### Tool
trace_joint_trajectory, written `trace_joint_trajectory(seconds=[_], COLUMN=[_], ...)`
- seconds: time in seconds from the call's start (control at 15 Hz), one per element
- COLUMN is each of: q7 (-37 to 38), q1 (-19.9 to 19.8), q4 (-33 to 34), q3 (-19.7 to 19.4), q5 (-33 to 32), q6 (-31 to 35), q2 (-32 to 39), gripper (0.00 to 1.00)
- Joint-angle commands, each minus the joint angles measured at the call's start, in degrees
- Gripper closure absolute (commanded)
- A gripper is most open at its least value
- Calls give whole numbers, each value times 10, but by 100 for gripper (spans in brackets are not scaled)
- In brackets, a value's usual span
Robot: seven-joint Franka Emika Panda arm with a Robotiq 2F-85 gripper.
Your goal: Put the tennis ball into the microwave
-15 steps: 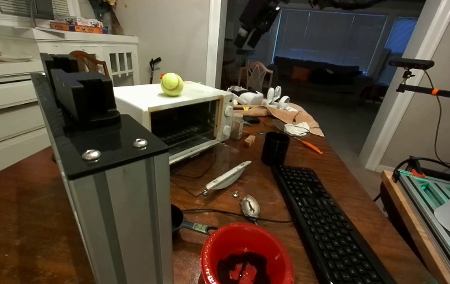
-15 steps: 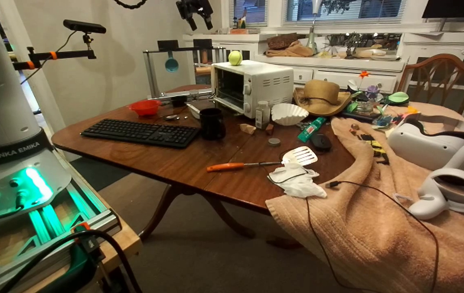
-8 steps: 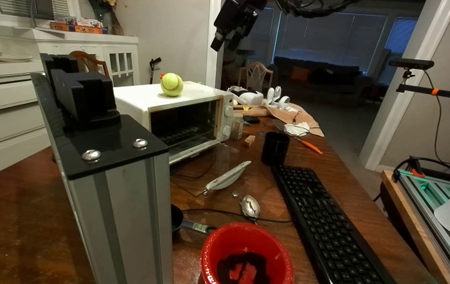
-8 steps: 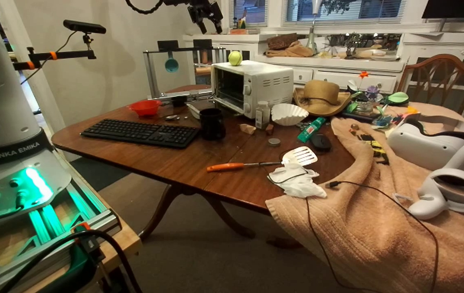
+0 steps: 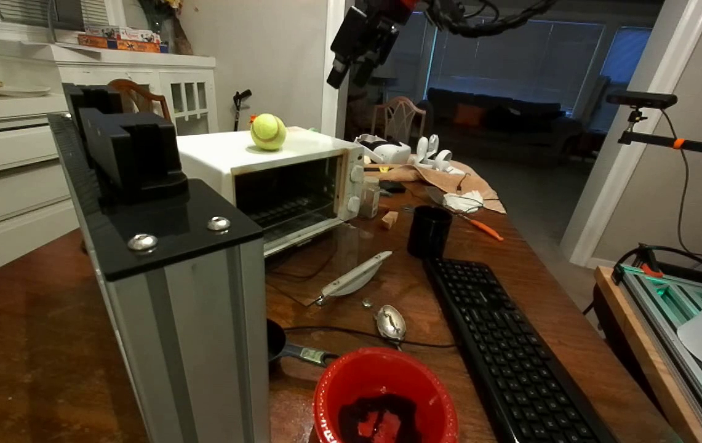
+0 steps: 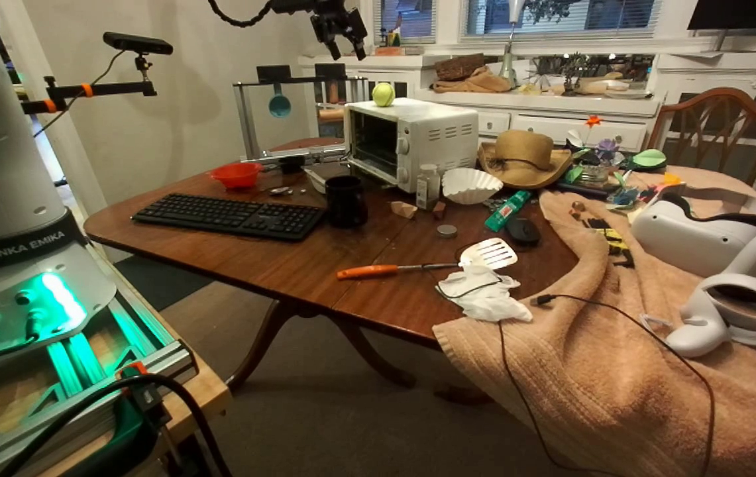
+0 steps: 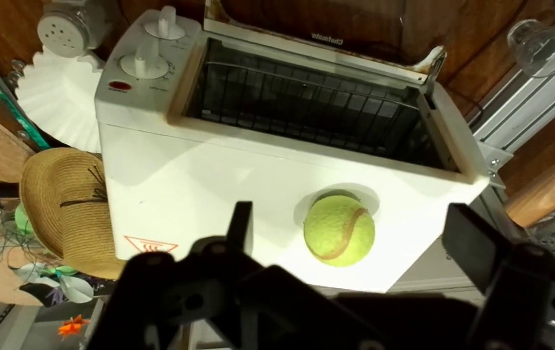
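The yellow-green tennis ball [image 5: 268,131] rests on the flat top of the white microwave [image 5: 215,149]. The ball [image 6: 383,95] and the microwave [image 6: 444,129] also show in the other exterior picture. In the wrist view the microwave [image 7: 175,180] has its front door lowered open, with a dark cavity and wire rack inside. My gripper [image 5: 349,77] is raised above and apart from the ball; it also shows high up [image 6: 347,53]. In the wrist view my gripper [image 7: 348,211] is open and empty, and the ball [image 7: 339,232] appears between its fingers, below them.
A grey metal column with black top [image 5: 184,246] stands beside the microwave. A glass shaker [image 6: 427,187], white fluted bowl [image 6: 472,185] and straw hat [image 6: 523,156] stand at its other side. A black mug [image 5: 429,231], keyboard [image 5: 510,344] and red bowl [image 5: 384,394] are in front.
My gripper has moved across toward the microwave and slightly down, mostly between the first two moments. The ball and the microwave have not moved.
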Motion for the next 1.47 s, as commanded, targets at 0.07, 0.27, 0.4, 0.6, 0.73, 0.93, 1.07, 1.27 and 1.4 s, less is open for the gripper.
trace_joint_trajectory(seconds=[0.07,0.27,0.4,0.6,0.73,0.93,1.07,1.27,1.4], q7=[0,-4,-1,8,8,23,35,55,76], q1=[9,13,18,26,29,37,44,56,69], q4=[65,89,106,130,146,168,182,205,217], q3=[-12,-11,-12,-19,-23,-32,-40,-52,-64], q5=[19,32,32,23,23,19,11,8,1], q6=[-15,-3,3,16,22,24,32,42,53], q2=[78,112,131,155,170,193,209,233,247], gripper=[0,0,0,0,0,0,0,0,0])
